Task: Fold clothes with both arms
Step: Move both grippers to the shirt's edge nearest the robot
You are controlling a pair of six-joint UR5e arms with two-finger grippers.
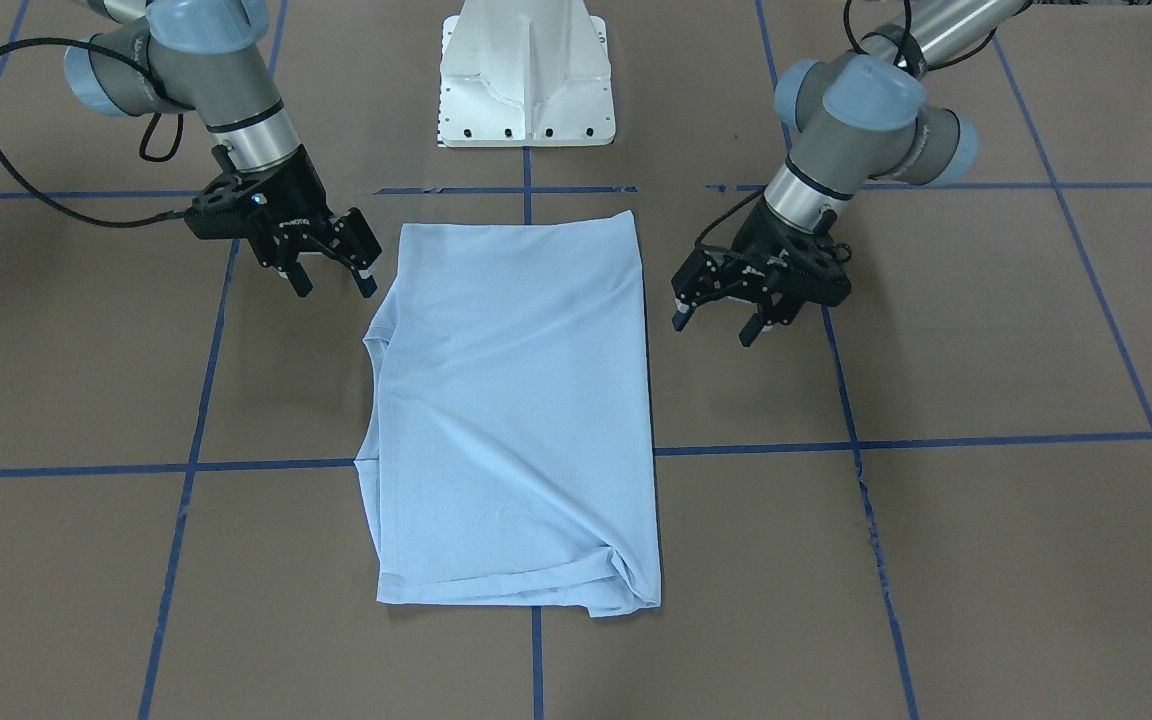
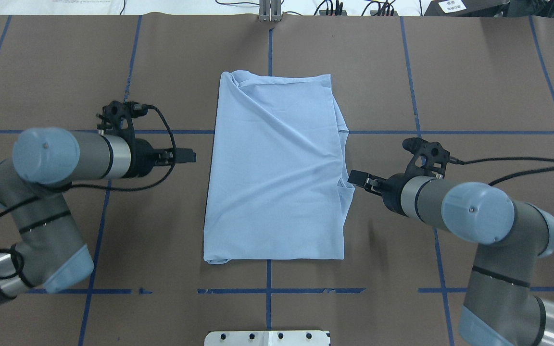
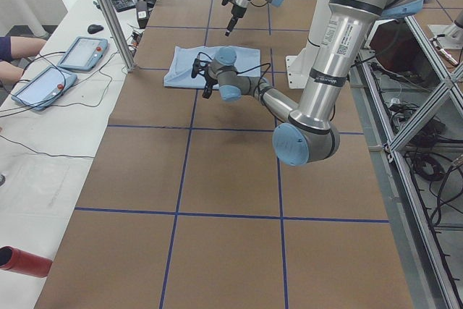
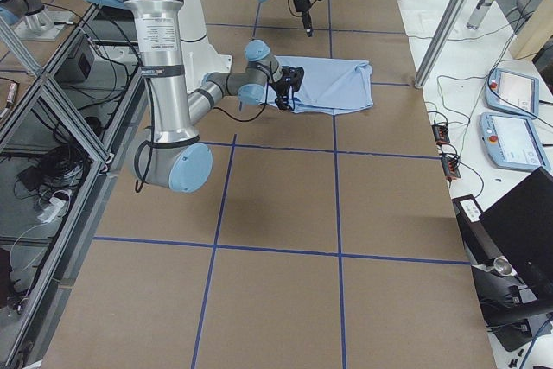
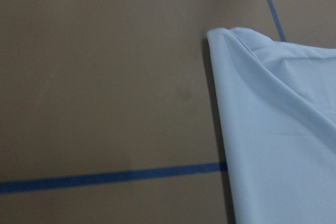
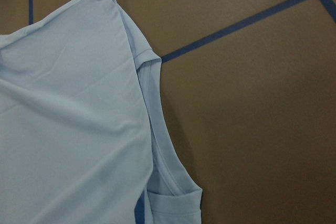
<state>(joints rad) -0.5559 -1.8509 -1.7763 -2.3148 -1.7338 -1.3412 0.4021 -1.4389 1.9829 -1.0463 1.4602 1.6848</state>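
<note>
Pale blue T-shirt [image 1: 516,400], folded to a long rectangle, lies flat on the brown table [image 1: 986,330] between two empty grippers.

The left gripper [image 1: 714,328] has its fingers spread with nothing between them — the shirt's straight folded edge lies near its fingertips, with a strip of bare table between. The right gripper [image 1: 334,283] is likewise spread and empty; the shirt's uneven edge, where a tucked sleeve and layered hems show, lies just beside its fingertips, but they do not touch it. Each wrist view looks down on its own edge of the cloth and on the blue tape lines [image 1: 936,440] that run under it. The white pedestal base [image 1: 526,75] stands behind both grippers — about midway between them.
</note>
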